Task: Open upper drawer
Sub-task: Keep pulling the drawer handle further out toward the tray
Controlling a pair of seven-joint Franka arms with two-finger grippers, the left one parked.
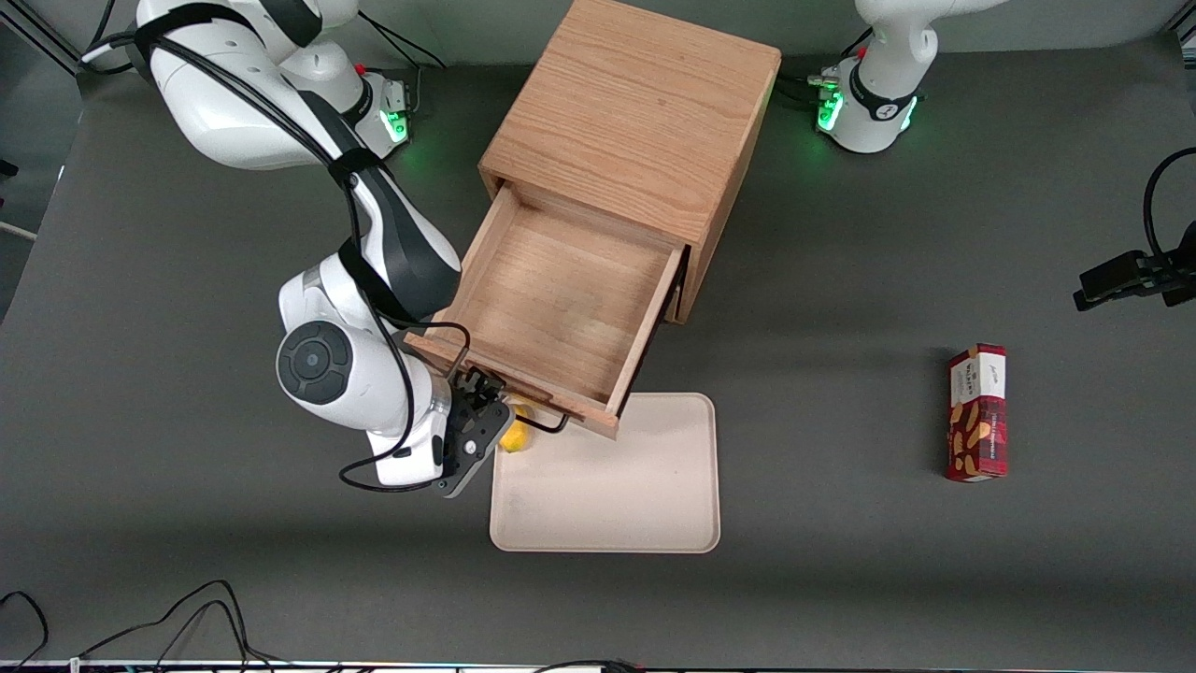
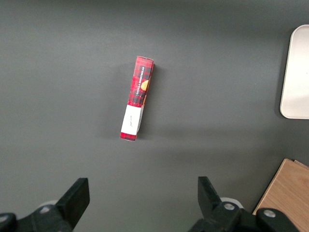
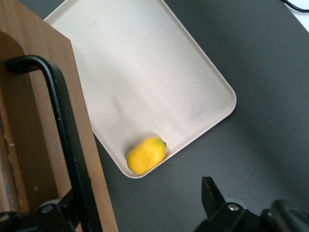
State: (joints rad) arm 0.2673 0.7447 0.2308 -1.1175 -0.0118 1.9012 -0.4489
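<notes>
Beige tray point(image 1: 607, 505) sits closest to the camera, and the upper drawer point(image 1: 561, 299) is pulled well out of the cabinet point(image 1: 635, 112), overhanging the tray's edge. Hand point(image 1: 488, 404) is at the drawer front, fingers spread around the black handle point(image 3: 65, 140), not clamped. Handle's long axis runs along the drawer front. Looks basically open already.

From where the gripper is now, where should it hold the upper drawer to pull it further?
Grip the black wire handle on the upper drawer front, at its middle, coming from in front of the drawer. The bar stands off the wood, leaving a gap for a finger. The gripper is already at that handle.
</notes>
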